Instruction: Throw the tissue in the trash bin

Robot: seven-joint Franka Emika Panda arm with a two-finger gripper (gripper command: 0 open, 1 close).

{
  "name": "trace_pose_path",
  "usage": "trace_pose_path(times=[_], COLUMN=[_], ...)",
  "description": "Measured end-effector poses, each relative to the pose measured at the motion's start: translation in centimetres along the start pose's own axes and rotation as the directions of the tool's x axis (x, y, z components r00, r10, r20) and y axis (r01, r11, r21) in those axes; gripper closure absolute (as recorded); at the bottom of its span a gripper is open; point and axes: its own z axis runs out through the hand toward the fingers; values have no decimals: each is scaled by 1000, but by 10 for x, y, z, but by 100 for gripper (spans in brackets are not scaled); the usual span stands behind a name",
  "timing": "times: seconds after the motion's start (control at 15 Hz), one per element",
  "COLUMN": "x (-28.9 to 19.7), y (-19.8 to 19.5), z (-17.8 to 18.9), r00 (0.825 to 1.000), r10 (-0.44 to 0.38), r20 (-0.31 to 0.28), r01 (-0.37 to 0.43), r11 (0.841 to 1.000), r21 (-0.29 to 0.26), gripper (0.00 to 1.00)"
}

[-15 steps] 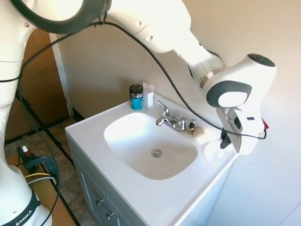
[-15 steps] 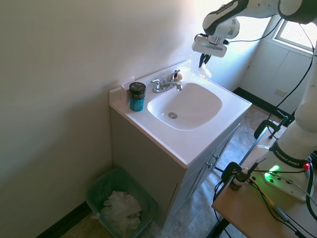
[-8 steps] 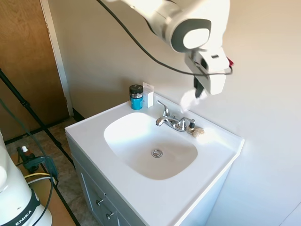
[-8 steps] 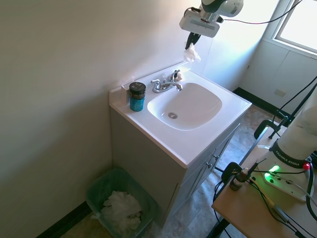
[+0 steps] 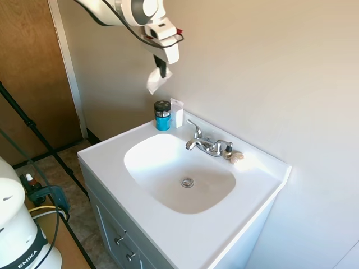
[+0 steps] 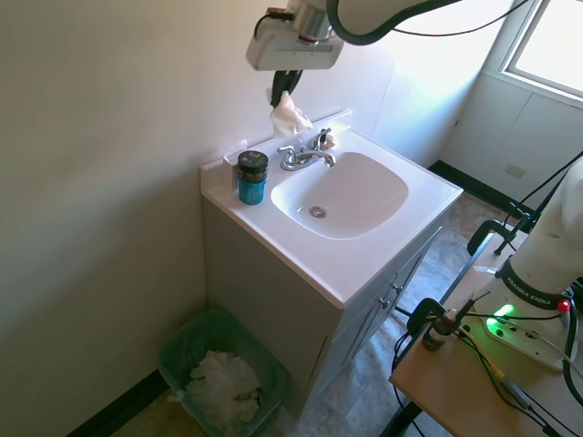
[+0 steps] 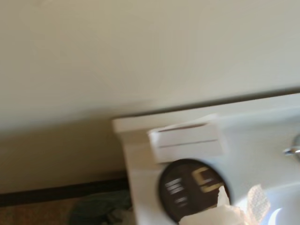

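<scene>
In the first exterior view the pincer (image 5: pixel 162 72) pinches the tissue (image 5: pixel 155 82), which dangles high above the blue jar (image 5: pixel 162 115) at the counter's (image 5: pixel 106 157) back corner; no bin shows. The second exterior view shows the green trash bin (image 6: pixel 219 371) on the floor beside the vanity, so the carry should clear the counter edge, then descend before release. The wrist view catches a tissue scrap over the jar's lid (image 7: pixel 187 187).
</scene>
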Motion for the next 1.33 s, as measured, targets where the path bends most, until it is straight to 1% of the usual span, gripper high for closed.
trace_pose_path(times=[0.13,0.27,0.47,0.53,0.67,0.73,1.13,1.33], x=[-47,-82,-119,-130,-146,-149,-137,-136], y=[-33,-59,-83,-85,-85,-85,-92,-93], z=[28,68,115,130,150,154,149,149], r00=[999,994,988,985,982,981,983,984], r10=[-54,-104,-147,-160,-178,-182,-169,-166], r20=[-10,12,51,59,66,67,70,70], r01=[53,105,153,168,189,192,181,179], r11=[998,991,975,967,954,952,948,942], r21=[-39,-86,-163,-191,-231,-239,-260,-284], gripper=[100,100,100,0,0,0,0,0])
